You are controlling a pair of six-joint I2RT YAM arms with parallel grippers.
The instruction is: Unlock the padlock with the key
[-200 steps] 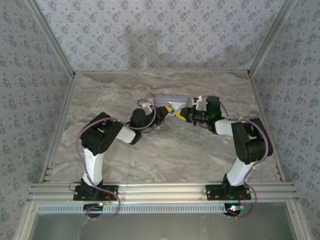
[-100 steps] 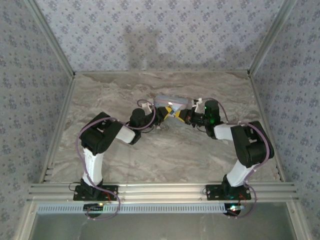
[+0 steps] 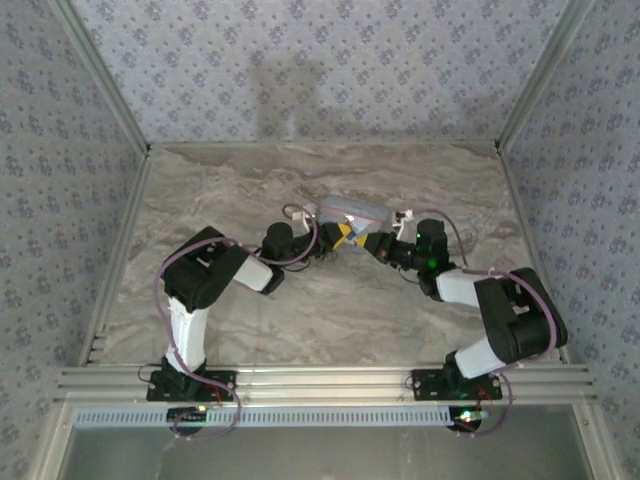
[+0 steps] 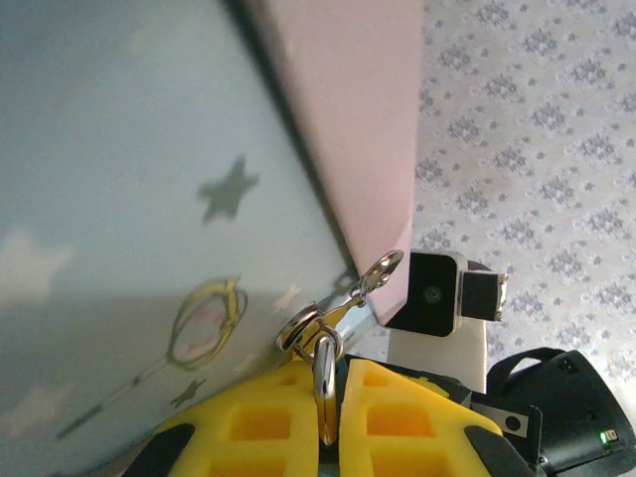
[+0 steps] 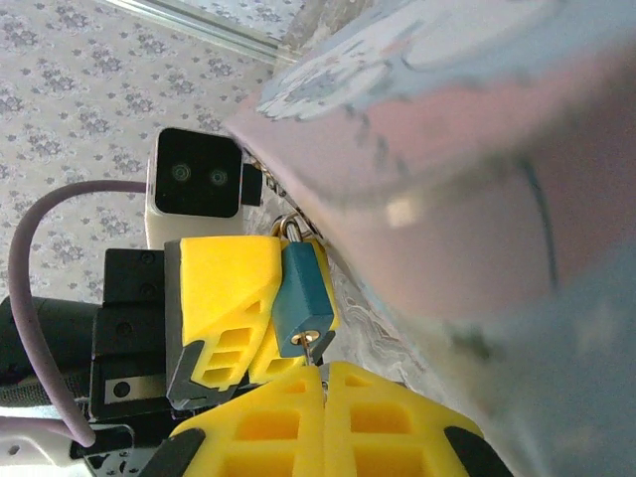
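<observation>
The marble-patterned desk (image 3: 250, 180) sits inside patterned walls. The two arms are bolted at its near edge and bend inward towards each other. The left arm (image 3: 205, 275) reaches in from the left and the right arm (image 3: 505, 320) from the right, and they meet near the middle of the desk, a little towards the back.

Just behind their meeting point lies the pale blue tin (image 3: 352, 210), printed with stars and cartoon figures, with a pinkish side facing the wrists.

The left gripper (image 3: 338, 232) is right against the front of the tin. Its yellow fingers (image 5: 224, 288) are clamped on either side of the padlock (image 5: 301, 295). The right gripper (image 3: 366, 240) faces it tip to tip, its two yellow fingers pressed together and pinching the key (image 5: 311, 346).

The padlock is a small dark teal block held off the desk against the tin's lower edge. Its silvery shackle (image 5: 291, 229) points up to where the tin's rim begins. I cannot tell whether the shackle passes through a clasp there.

Only a short silvery stub of the key shows. It sits at the bottom face of the padlock, at the keyhole, directly above the seam of the right gripper's fingers.
</observation>
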